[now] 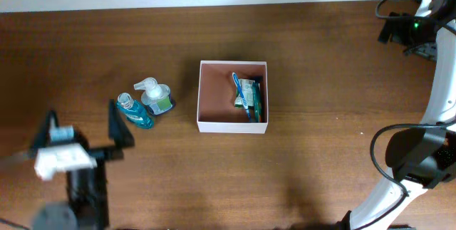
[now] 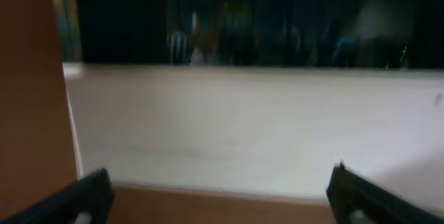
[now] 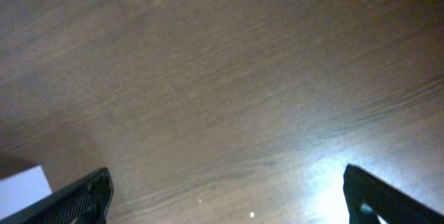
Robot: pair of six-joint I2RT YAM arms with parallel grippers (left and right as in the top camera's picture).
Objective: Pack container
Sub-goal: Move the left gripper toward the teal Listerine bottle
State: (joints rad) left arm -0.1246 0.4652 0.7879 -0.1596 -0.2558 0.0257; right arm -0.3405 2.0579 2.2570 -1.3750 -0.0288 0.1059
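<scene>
The container (image 1: 216,95), a square white-walled box with a reddish-brown inside, sits mid-table. A blue toothbrush (image 1: 241,95) and green packets (image 1: 252,96) lie along its right side. Left of it stand a teal bottle (image 1: 135,112) and a clear pump bottle (image 1: 157,97) with a green label. My left gripper (image 1: 84,129) is open at the lower left, just left of the bottles and apart from them. In its wrist view the left gripper (image 2: 222,197) has nothing between its fingers. My right gripper (image 3: 225,200) is open over bare wood.
The right arm (image 1: 417,155) stands at the table's right edge, with cables and a black unit (image 1: 410,30) at the back right. The left wrist view faces a white wall (image 2: 250,127). A white corner (image 3: 21,182) shows at the right wrist view's lower left.
</scene>
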